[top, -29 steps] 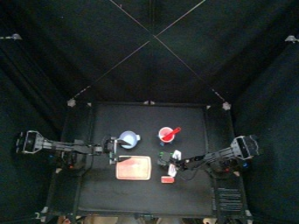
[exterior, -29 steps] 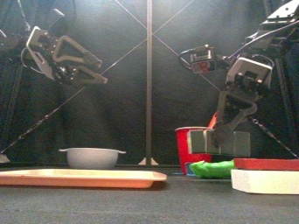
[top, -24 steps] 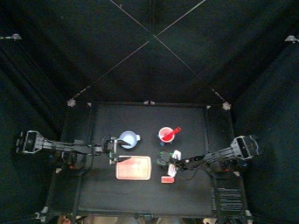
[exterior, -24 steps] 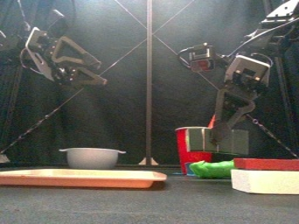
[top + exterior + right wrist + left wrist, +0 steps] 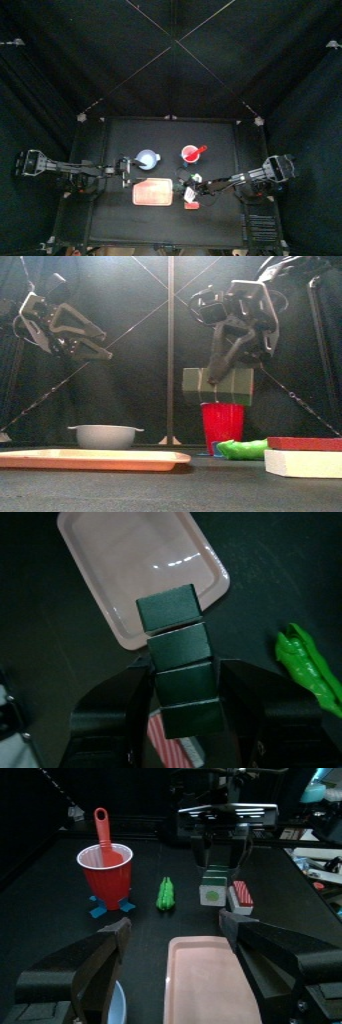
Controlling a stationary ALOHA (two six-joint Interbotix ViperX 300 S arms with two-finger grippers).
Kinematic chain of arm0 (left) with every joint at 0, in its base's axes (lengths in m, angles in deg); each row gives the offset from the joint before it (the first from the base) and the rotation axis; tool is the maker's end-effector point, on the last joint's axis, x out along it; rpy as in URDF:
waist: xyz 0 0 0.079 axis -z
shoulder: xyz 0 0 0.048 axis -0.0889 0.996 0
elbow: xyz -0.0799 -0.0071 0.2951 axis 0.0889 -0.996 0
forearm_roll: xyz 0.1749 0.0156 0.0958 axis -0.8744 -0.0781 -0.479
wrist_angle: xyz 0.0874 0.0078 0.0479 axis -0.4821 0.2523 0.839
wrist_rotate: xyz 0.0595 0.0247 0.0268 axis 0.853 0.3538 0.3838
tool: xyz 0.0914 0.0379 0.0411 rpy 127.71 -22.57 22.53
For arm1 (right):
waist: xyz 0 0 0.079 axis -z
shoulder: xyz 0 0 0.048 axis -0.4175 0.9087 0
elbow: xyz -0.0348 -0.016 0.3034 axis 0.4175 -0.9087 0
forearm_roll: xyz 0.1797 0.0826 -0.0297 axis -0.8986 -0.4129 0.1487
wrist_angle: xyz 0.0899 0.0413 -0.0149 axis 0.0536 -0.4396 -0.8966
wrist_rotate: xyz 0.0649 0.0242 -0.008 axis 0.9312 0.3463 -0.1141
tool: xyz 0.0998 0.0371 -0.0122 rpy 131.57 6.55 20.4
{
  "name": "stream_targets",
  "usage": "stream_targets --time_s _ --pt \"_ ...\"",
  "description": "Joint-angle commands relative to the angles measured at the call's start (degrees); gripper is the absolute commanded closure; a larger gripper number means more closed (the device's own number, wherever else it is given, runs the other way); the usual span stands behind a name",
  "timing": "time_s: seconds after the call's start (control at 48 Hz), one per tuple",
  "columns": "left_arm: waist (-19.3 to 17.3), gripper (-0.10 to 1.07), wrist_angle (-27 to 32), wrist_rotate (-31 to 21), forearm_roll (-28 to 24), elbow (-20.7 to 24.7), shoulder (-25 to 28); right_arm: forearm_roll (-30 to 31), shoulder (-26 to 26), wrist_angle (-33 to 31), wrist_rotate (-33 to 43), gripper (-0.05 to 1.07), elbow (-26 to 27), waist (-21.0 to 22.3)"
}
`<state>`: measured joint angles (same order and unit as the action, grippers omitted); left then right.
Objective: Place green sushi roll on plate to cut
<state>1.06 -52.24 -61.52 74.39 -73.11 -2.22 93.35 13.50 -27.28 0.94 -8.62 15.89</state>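
My right gripper [image 5: 218,381] is shut on the green sushi roll [image 5: 175,652], a dark green bar of several segments with a white end face [image 5: 214,887]. It holds the roll above the table, over the red cup in the front view. The salmon-pink plate [image 5: 94,460] lies flat at the front left. It also shows in the top view [image 5: 154,192] and bare behind the roll in the right wrist view [image 5: 134,557]. My left gripper [image 5: 174,928] is open and empty, raised at the left [image 5: 83,344], with the plate [image 5: 207,983] in front of it.
A red cup [image 5: 222,426] holding a red spoon stands at the back. A pale blue round dish [image 5: 104,435] sits behind the plate. A bright green pod-like piece [image 5: 241,449] lies on the table next to a red and white block [image 5: 305,456].
My right gripper has risen from just above the table to about the height of the cup's rim, carrying the roll, and has shifted left. The left arm has hardly moved.
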Motion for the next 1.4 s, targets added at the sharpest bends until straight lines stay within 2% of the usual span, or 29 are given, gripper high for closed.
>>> stream_targets --time_s 0.0,0.167,0.333,0.458,0.604,0.812,1.0,1.146,1.375 --pt "-0.09 -0.06 -0.26 0.00 0.88 0.70 -0.26 -4.04 -0.35 -0.09 0.44 0.33 3.78 1.85" --pt "-0.18 -0.06 0.00 0.00 2.46 0.53 -0.26 -10.55 0.00 -2.55 3.16 0.34 5.80 4.92" --pt "-0.09 -0.06 0.53 0.00 3.43 0.44 -0.26 -11.51 0.70 -9.40 6.33 0.34 7.56 6.42" --pt "0.09 -0.06 2.29 0.00 3.96 0.09 -0.35 -11.16 1.67 -11.69 10.63 0.34 9.67 7.12" --pt "-0.35 -0.06 4.48 0.09 4.31 0.00 -1.41 -8.70 3.52 -11.69 16.52 0.34 12.48 8.70" --pt "-0.70 -0.06 4.75 0.18 4.13 -0.18 -4.75 -3.69 7.82 -12.13 24.61 0.34 17.05 9.84" --pt "-1.49 -0.06 4.75 0.18 4.04 -1.32 -8.88 3.08 12.92 -15.03 34.63 0.34 22.06 8.70" --pt "-2.20 -0.06 4.83 0.18 4.04 -2.29 -12.48 6.77 16.26 -17.05 42.01 0.34 23.99 6.77" --pt "-2.99 -0.06 6.33 0.09 4.04 -3.78 -15.38 7.38 17.75 -20.04 50.27 0.34 24.35 5.19"
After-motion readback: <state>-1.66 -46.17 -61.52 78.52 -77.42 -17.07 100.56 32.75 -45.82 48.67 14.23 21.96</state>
